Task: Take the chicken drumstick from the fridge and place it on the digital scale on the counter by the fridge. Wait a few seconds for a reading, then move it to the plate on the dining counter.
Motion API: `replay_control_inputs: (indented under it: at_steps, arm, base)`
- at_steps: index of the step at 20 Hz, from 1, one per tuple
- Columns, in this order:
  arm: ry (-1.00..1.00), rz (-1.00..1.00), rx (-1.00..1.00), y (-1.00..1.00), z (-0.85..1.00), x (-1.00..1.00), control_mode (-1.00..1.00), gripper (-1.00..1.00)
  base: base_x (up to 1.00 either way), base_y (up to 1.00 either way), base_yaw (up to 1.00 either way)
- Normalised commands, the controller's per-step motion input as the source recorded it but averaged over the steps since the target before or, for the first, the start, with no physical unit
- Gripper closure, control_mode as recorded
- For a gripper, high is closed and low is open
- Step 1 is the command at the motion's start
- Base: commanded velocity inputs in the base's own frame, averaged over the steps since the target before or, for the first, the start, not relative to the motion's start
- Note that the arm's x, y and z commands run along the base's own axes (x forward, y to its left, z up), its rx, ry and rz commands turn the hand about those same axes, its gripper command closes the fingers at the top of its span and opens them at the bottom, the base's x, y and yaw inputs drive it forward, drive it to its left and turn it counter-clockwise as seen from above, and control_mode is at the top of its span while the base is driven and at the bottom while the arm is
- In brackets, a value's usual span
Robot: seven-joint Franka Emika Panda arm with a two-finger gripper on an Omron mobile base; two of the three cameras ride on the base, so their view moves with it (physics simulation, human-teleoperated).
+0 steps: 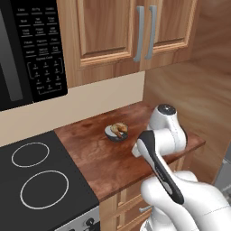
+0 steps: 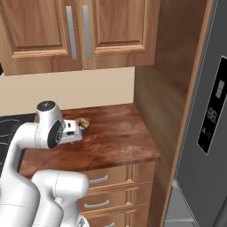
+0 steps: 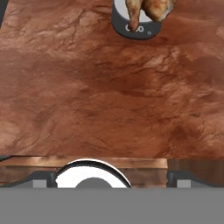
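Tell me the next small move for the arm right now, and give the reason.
Probably hold off, then bring the tool forward and down toward the chicken drumstick. It lies on the digital scale on the counter, so the weighing step looks set. The hand view shows a bare stretch of wood between the camera and the scale, so the arm stands back and must close that gap before lifting it for the plate.

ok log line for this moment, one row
stage: weighing | chicken drumstick on digital scale | counter | gripper apart from it | plate move pending
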Motion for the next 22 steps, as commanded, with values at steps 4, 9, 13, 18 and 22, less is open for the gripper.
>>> replay_control_inputs:
  at_steps: [4, 9, 13, 18, 22]
  arm:
    - [0.00, 0.00, 0.00, 0.00, 0.00, 0.00, -1.00, -1.00]
    - [0.00, 0.00, 0.00, 0.00, 0.00, 0.00, -1.00, -1.00]
    - [0.00, 0.00, 0.00, 0.00, 0.00, 0.00, -1.00, -1.00]
    - [0.00, 0.00, 0.00, 0.00, 0.00, 0.00, -1.00, -1.00]
    - [0.00, 0.00, 0.00, 0.00, 0.00, 0.00, -1.00, -1.00]
  base:
    - [0.00, 0.00, 0.00]
    - [0.00, 0.00, 0.00]
    - [0.00, 0.00, 0.00]
    - [0.00, 0.00, 0.00]
    - [0.00, 0.00, 0.00]
